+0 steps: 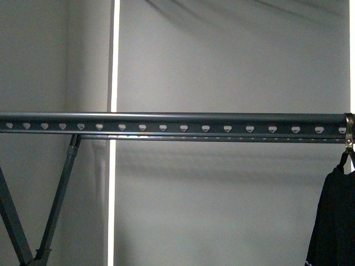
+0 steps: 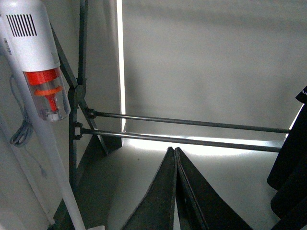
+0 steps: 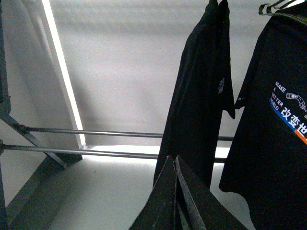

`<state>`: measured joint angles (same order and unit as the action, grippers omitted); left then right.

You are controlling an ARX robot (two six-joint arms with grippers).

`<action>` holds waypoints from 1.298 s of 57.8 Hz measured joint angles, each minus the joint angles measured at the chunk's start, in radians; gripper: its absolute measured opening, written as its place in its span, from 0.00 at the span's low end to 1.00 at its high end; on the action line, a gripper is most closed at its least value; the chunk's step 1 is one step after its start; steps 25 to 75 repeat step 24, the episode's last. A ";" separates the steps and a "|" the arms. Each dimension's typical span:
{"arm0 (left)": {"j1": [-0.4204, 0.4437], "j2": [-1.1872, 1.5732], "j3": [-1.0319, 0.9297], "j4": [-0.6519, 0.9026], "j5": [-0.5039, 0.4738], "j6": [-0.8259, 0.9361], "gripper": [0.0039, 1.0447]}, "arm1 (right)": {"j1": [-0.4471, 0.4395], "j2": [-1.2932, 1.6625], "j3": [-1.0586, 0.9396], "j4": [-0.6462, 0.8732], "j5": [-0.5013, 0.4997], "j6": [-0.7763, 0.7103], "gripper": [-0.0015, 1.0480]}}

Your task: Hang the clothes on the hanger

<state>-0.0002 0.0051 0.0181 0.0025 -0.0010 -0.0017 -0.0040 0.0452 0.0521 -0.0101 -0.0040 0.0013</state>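
A long grey perforated rail (image 1: 166,127) crosses the front view, and at its far right end a hanger (image 1: 348,148) hooks over it, carrying the black T-shirt (image 1: 334,221). The left gripper (image 2: 175,155) and the right gripper (image 3: 174,163) both have their jaws clenched together on nothing, the right one just beside two hanging black shirts.

Shirt (image 1: 333,221) cut off, frame edge.

Two black T-shirts (image 3: 201,96) (image 3: 273,120), two lower bars (image 3: 96,132) (image 3: 81,152) and one perforated rail (image 1: 166,126) are counted.
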 joint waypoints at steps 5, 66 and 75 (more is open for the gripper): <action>0.000 0.000 0.000 0.000 0.000 0.000 0.03 | 0.000 -0.028 -0.029 0.006 0.000 0.000 0.02; 0.000 -0.001 0.000 0.000 0.000 0.000 0.04 | 0.000 -0.041 -0.046 0.006 0.000 -0.001 0.19; 0.000 -0.001 0.000 0.000 0.000 0.000 0.04 | 0.000 -0.041 -0.046 0.006 0.000 -0.001 0.19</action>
